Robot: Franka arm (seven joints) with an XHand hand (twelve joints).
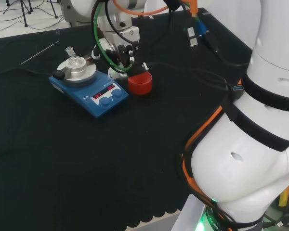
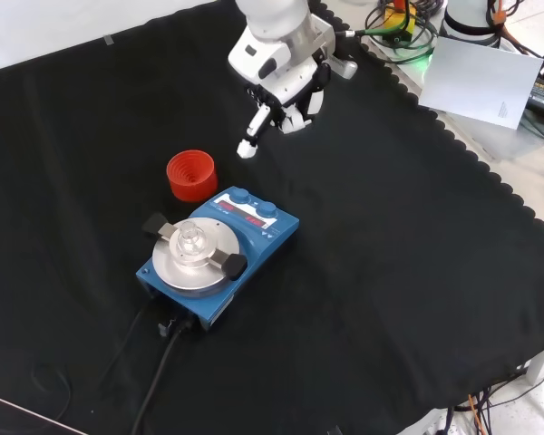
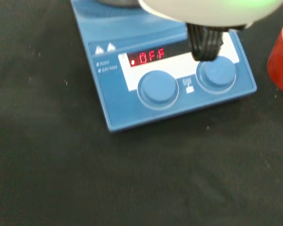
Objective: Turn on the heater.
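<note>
The heater (image 2: 219, 245) is a blue box with a round silver plate that carries a small glass flask (image 2: 191, 239). Its front panel has a lit red display (image 3: 148, 56) and two round blue knobs (image 3: 157, 88) (image 3: 217, 74). The hand (image 2: 286, 100) hovers above the cloth just beyond the knob side, holding nothing, with one finger (image 2: 251, 136) stretched down toward the panel. In the head view the hand (image 1: 123, 57) hangs behind the heater (image 1: 89, 91). In the wrist view a black finger (image 3: 205, 44) overlaps the upper edge of one knob.
A red ribbed ring stand (image 2: 191, 174) sits on the cloth close beside the heater's knob corner, under the hand's side. A black power cable (image 2: 154, 362) runs off the heater's back. The cloth's scalloped edge (image 2: 490, 172) and a paper sheet (image 2: 485, 77) lie beyond.
</note>
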